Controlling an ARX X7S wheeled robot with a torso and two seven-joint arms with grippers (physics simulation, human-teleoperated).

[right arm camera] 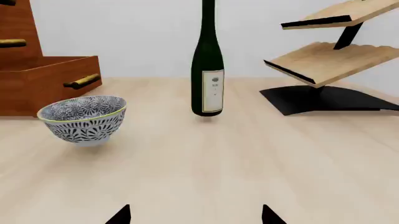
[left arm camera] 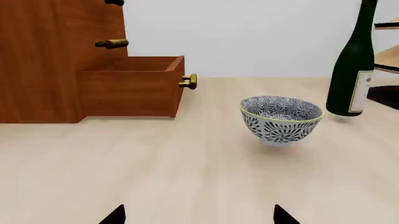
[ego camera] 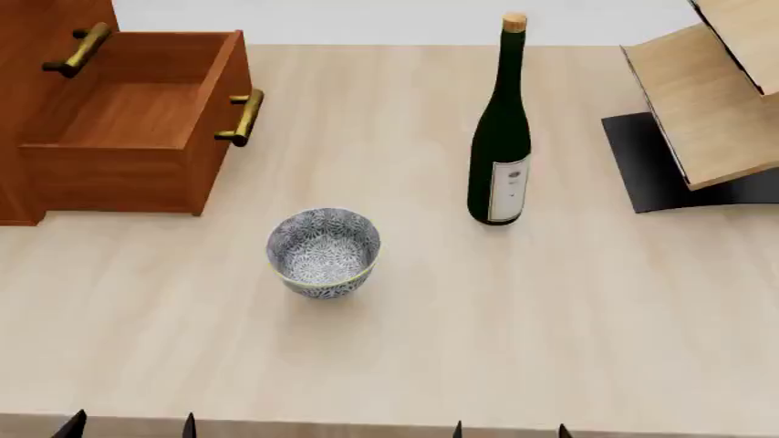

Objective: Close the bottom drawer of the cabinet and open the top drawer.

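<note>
The reddish-brown cabinet [ego camera: 36, 36] stands at the table's far left. Its bottom drawer [ego camera: 134, 137] is pulled out and empty, its brass handle [ego camera: 241, 119] facing right. It also shows in the left wrist view [left arm camera: 128, 86] and the right wrist view [right arm camera: 50, 77]. A higher drawer's handle [ego camera: 76, 50] sits against the shut cabinet front. The top drawer's handle tip [left arm camera: 114, 2] barely shows. My left gripper [ego camera: 130, 425] and right gripper [ego camera: 509, 429] are open and empty at the table's near edge, only the fingertips visible.
A blue-patterned bowl [ego camera: 323, 251] sits in front of the open drawer. A dark green wine bottle [ego camera: 501, 137] stands mid-table. A pale wooden rack [ego camera: 712, 91] on a black base stands at the far right.
</note>
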